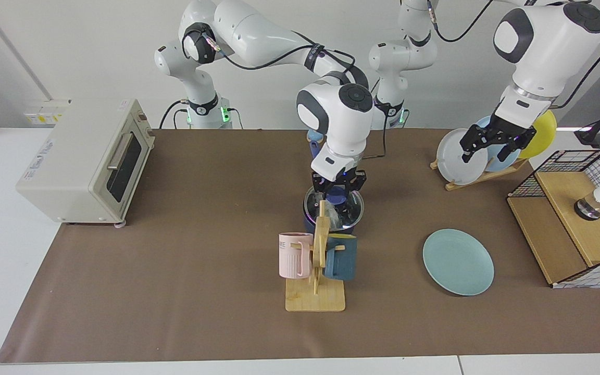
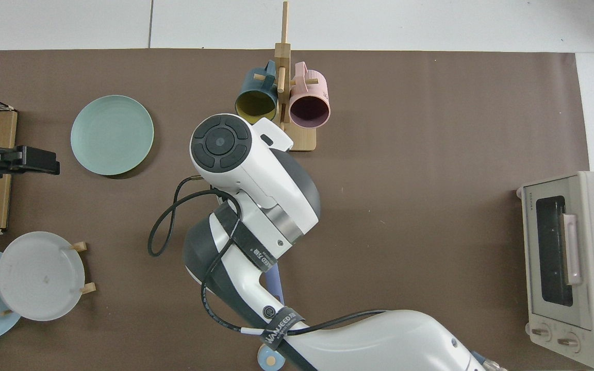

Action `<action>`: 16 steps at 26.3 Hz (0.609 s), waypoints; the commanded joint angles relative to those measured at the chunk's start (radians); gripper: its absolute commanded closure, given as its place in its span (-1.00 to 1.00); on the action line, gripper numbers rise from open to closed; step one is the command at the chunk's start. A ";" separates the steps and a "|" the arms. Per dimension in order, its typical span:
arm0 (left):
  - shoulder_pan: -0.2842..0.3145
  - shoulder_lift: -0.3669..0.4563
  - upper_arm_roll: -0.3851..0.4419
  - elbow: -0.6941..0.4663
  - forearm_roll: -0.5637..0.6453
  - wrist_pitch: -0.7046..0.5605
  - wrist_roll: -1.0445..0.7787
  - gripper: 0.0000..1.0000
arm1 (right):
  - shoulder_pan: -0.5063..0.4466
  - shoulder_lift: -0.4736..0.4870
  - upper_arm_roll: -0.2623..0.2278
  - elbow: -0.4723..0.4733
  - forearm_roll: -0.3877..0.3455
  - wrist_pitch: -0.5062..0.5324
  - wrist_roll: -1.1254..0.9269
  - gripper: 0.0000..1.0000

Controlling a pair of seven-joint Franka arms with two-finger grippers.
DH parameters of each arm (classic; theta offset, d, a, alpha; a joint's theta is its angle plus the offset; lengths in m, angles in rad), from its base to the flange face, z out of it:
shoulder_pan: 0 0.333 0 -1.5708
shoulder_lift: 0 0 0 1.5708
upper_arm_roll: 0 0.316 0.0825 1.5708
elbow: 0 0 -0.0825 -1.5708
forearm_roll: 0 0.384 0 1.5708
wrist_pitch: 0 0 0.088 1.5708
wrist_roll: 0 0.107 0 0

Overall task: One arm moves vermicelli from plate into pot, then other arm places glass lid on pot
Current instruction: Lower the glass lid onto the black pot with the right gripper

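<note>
Behind the wooden mug rack (image 1: 316,260) at mid-counter, we see the small dark navy saucepan (image 1: 310,223), mostly hidden by the rack's post and the two mugs. Round clear glass lid with metal rim (image 1: 334,207) sits across the pot's mouth, roughly level; whether it is fully seated we cannot tell. Our right gripper (image 1: 337,188) hangs straight above it, jaws set around the blue knob (image 1: 337,196); contact or a small gap, we cannot tell, so grip state stays unknown. Key relation: the knob lies directly below the jaws on a vertical line, so we judge the coming move is a plain let-go and straight lift, nothing sideways, with the mug rack close on the camera side. Something pale shows through the glass, possibly the thin white vermicelli, too small to confirm. Round teal-green plate (image 1: 458,261) lies bare on the brown counter (image 1: 175,260), well apart from the pot. Left gripper (image 1: 494,143) waits high near the tilted plates in the plate stand (image 1: 479,174), jaws spread, holding nothing. Top view: the right arm's wrist covers pot and lid; only the long blue handle (image 2: 275,283) pokes out beneath it.
</note>
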 commanded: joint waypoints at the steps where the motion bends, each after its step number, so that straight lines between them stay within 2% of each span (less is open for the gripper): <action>1: 0.011 -0.014 -0.010 -0.004 0.016 -0.008 0.004 -1.00 | -0.019 0.014 0.012 0.012 0.013 0.015 -0.032 1.00; 16: 0.011 -0.017 -0.010 -0.003 0.016 -0.008 0.004 -1.00 | -0.017 0.013 0.012 -0.017 0.016 0.018 -0.047 1.00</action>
